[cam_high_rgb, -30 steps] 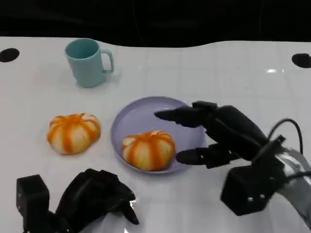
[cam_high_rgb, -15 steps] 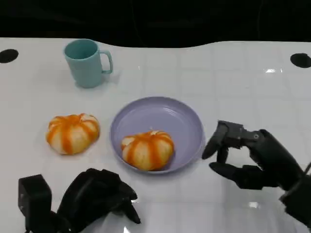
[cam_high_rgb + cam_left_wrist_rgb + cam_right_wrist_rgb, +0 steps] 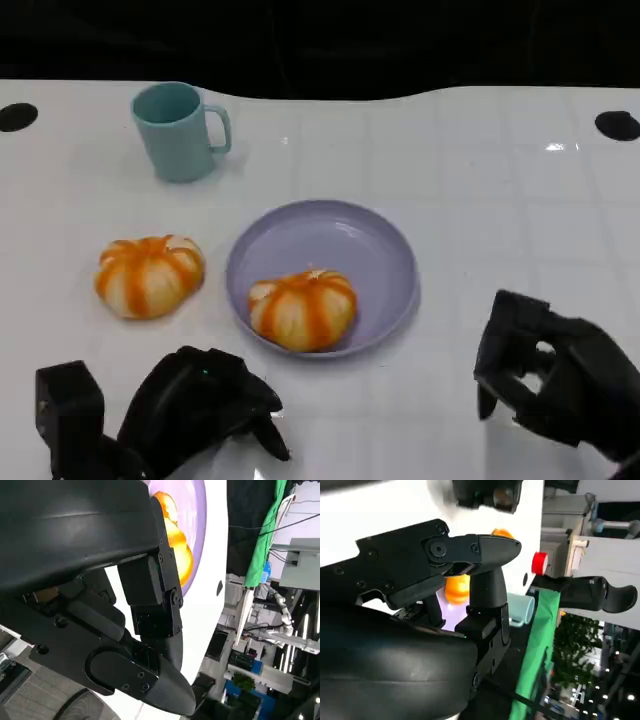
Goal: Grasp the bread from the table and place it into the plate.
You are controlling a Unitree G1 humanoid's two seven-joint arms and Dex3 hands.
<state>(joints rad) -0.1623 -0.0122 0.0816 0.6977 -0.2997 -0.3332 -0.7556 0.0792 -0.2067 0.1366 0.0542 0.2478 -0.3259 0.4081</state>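
On the white bench (image 3: 470, 190), a lilac plate (image 3: 370, 245) sits at centre with one orange-striped bread (image 3: 303, 309) inside, at its 7 o'clock edge. A second bread (image 3: 149, 274) lies on the bench at the plate's 9 o'clock, a teal mug (image 3: 178, 131) at 11 o'clock. The left robot hand (image 3: 200, 405) and right robot hand (image 3: 560, 382) are above the bench near the front edge, fingers curled in, holding nothing.

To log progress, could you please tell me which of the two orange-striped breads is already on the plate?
The bread nearer the right hand lies on the purple plate, toward its front. The other bread sits on the bare table, left of the plate.
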